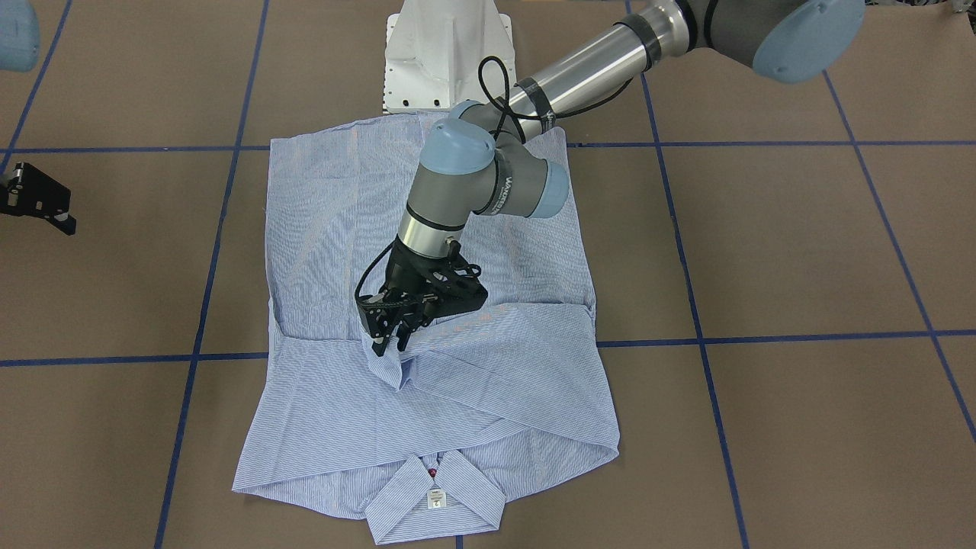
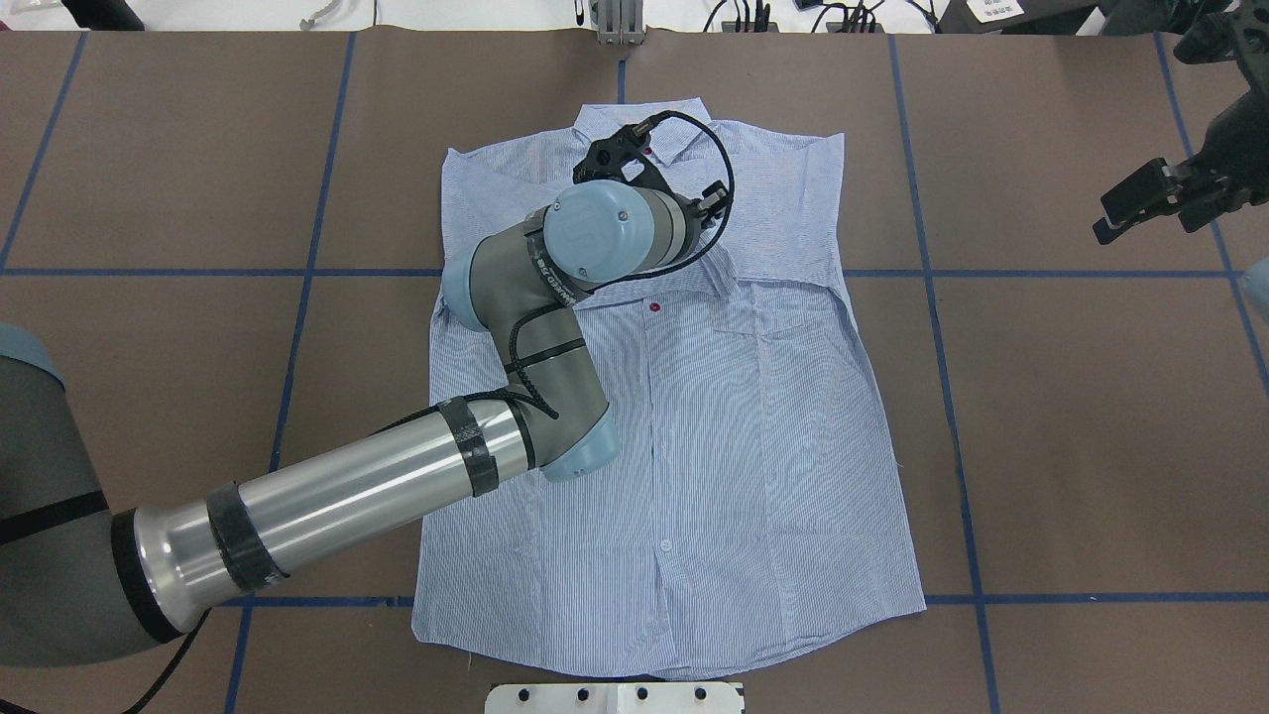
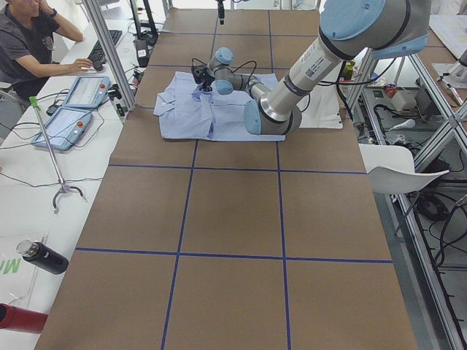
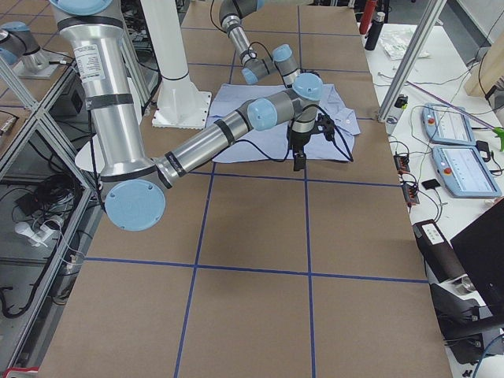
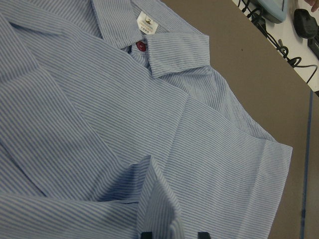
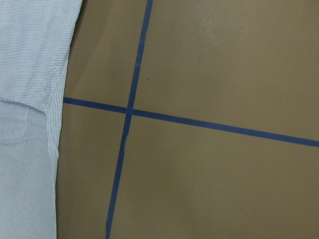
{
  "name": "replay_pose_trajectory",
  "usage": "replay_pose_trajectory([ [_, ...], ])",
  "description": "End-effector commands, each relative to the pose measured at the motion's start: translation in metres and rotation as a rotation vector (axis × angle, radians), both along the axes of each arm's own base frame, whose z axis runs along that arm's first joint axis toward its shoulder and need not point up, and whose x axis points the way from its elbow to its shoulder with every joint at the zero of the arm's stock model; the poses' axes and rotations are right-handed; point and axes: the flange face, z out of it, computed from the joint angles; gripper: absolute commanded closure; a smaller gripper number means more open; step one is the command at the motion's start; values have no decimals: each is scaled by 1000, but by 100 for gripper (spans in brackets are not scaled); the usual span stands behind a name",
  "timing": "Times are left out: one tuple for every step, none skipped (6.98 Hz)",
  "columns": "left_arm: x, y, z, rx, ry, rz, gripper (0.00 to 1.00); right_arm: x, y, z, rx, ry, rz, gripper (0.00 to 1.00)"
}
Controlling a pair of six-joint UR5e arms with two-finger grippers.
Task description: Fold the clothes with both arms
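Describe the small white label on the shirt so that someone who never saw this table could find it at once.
Find the blue-striped shirt on the brown table. Follow it to the collar, at the end away from the robot's white base. The label sits inside the collar, beside a dark red button, and is the only white patch on the striped cloth.

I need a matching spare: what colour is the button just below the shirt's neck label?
The button is dark red, clearest in the left wrist view.
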Motion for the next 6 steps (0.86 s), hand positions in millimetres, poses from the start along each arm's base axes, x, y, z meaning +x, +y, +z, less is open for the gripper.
replay_pose_trajectory([
  [1,-2,-2,5,-3,-14,63,0,-1,1,-1,2,-1,0],
  [2,0,-15,10,10,-10,63,0,-1,1,-1,2,-1,0],
  [6,5,-23,9,19,-2,63,0,0,3,-4,3,-1,0],
  [13,14,-25,9,22,11,63,0,-1,4,-6,6,0,0],
  [17,18,-25,9,22,17,63,0,-1,4,-7,6,0,0],
  [19,21,-25,10,21,23,63,0,-2,4,-7,6,0,0],
])
